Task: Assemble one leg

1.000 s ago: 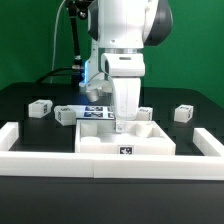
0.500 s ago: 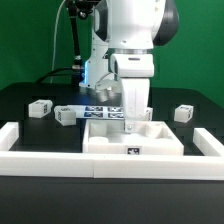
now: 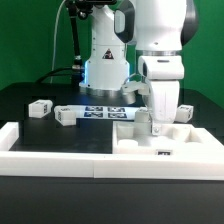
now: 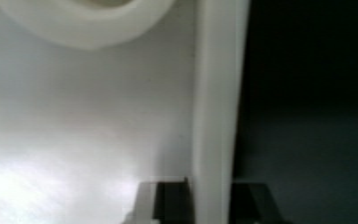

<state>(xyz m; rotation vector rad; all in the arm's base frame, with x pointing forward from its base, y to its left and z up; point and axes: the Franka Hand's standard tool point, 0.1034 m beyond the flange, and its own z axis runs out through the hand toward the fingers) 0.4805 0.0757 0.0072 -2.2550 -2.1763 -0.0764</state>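
Gripper (image 3: 160, 128): fingers (image 4: 163, 203) pinch the panel (image 3: 135, 150) wall, I judge. Nearest leg (image 3: 183, 112): just beside, toward exterior view's left, beyond the panel, untouched.

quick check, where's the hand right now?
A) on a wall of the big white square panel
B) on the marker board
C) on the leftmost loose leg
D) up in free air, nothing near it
A: the hand is down at the square panel, and the wrist view shows the panel's wall running between its fingers. The leftmost leg and the marker board lie apart from it.
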